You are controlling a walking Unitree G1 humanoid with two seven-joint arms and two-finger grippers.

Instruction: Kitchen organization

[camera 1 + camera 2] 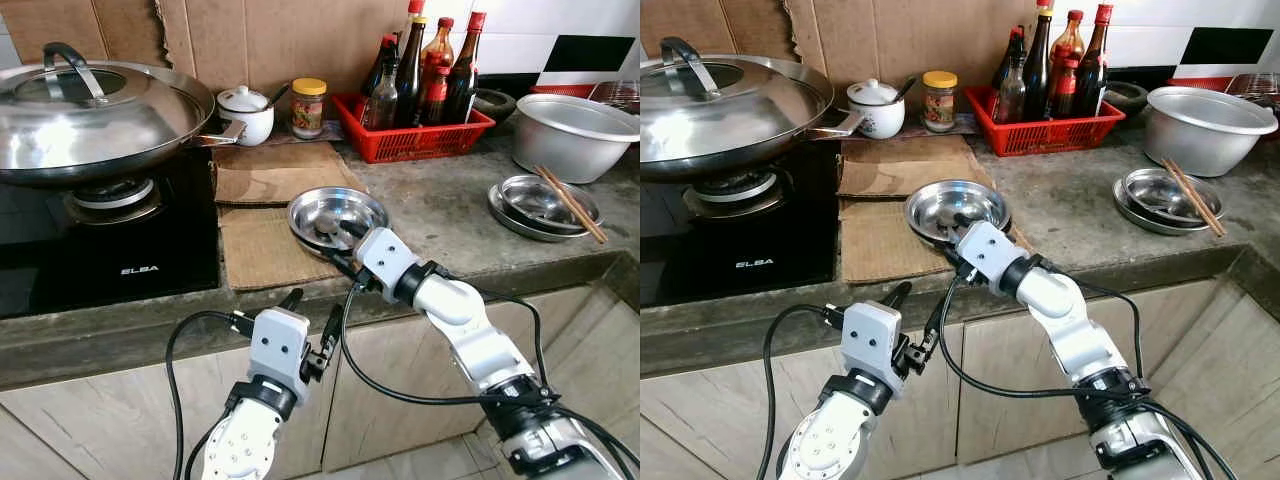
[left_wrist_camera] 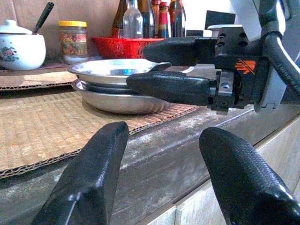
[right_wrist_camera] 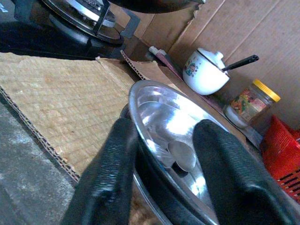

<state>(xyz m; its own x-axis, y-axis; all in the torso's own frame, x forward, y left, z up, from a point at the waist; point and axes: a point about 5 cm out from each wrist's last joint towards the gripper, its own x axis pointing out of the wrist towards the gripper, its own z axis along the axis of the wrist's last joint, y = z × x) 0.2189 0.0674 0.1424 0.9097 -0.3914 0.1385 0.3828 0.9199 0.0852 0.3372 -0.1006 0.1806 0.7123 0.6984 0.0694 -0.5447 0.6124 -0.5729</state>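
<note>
**Arm and Gripper Pose**

The silver right arm (image 1: 470, 340) enters from the lower right of the head view and extends up and left toward the frame centre. The right gripper (image 1: 340, 243) has one black finger (image 3: 110, 173) on either side of a thin rim, open around it. The silver left arm (image 1: 245, 440) rises from the lower centre-left. The left gripper (image 1: 311, 318) points upward, its two black fingers (image 2: 89, 180) spread apart with nothing between them.

Glossy metal plate (image 1: 335, 212); rough corrugated cardboard (image 1: 262, 250).
</note>
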